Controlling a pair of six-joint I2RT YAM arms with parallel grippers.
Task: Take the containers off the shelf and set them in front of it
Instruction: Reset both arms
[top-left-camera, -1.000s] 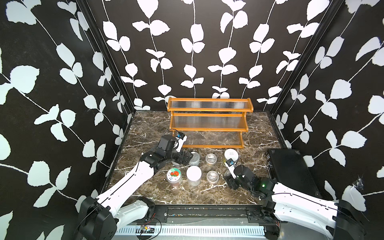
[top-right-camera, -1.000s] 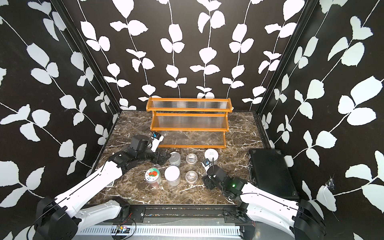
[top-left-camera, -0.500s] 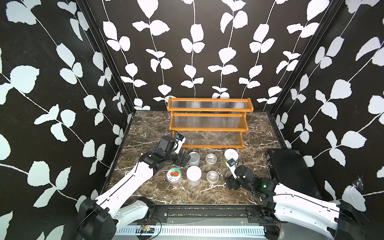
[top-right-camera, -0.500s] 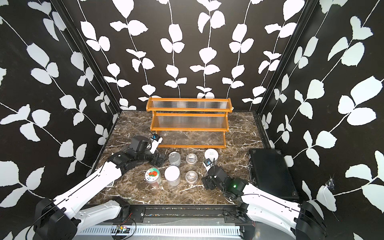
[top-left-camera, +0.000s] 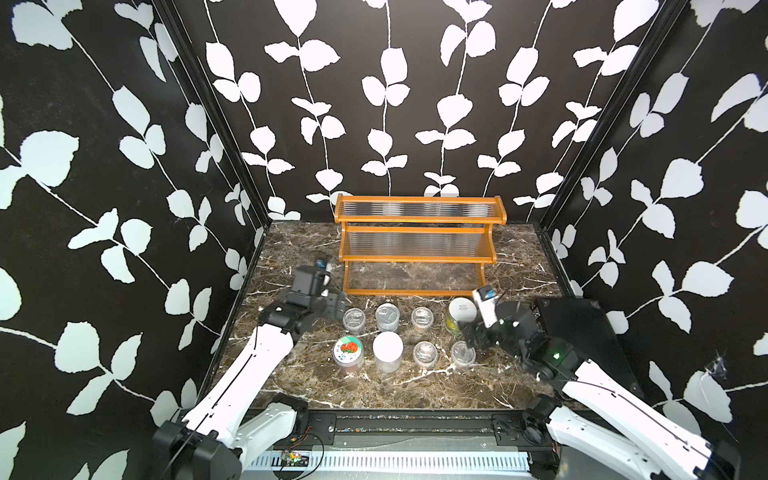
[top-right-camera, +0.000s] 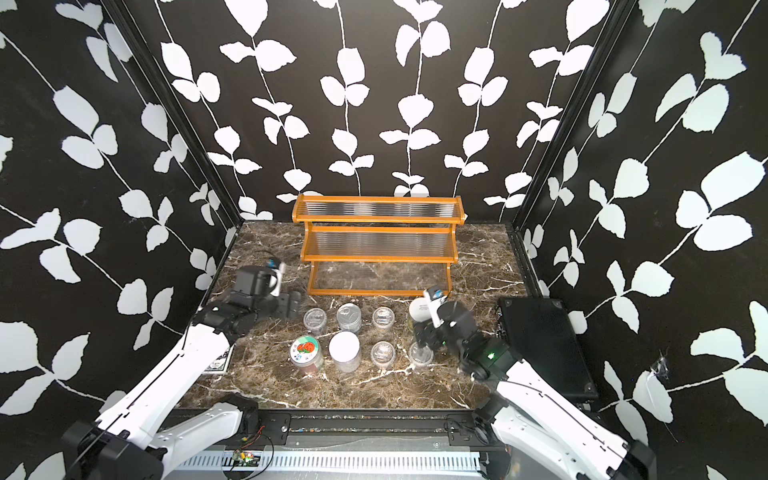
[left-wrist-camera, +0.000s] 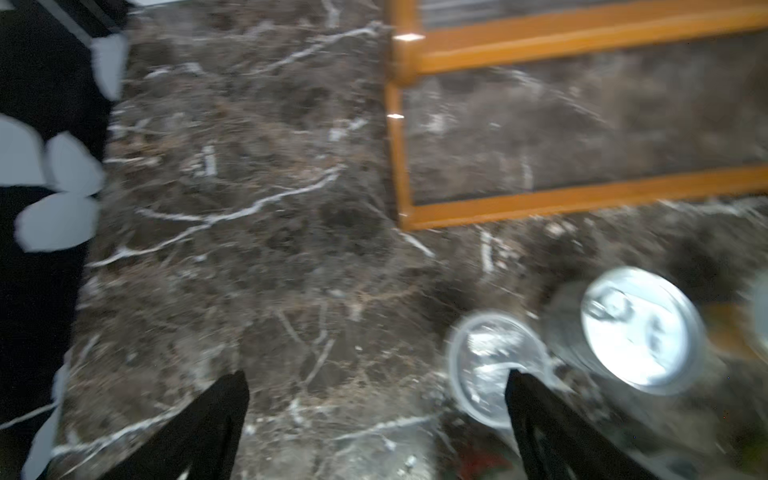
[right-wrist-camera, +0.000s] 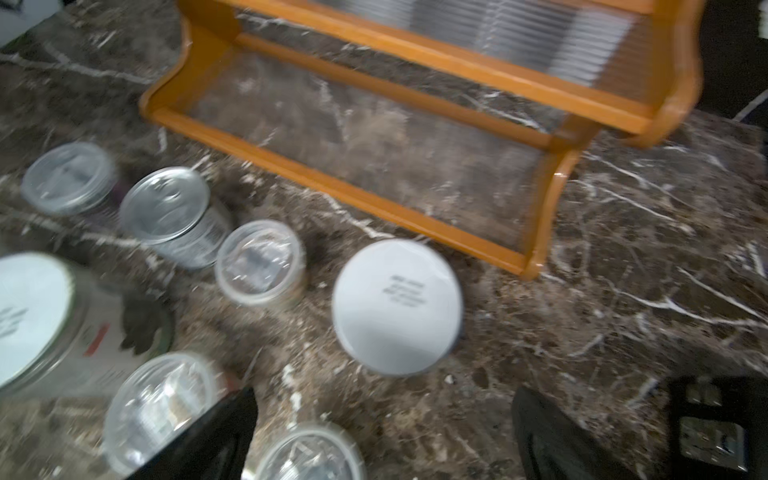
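The shelf stands empty at the back in both top views. In front of it the containers sit in two rows: clear cup, tin can, clear cup and yellow-green jar; then strawberry-lid jar, white-lid jar and two clear cups. My left gripper is open over bare marble, with a clear cup beside one finger. My right gripper is open above the rightmost front cup and holds nothing.
A black case lies on the right of the marble floor, close to the right arm. A flat card box peeks out under the left arm. Patterned walls close in the sides and back.
The right gripper's jaws have spread wider and risen away from the front right cup. The left gripper has drawn back to the left, away from the back-row clear cup.
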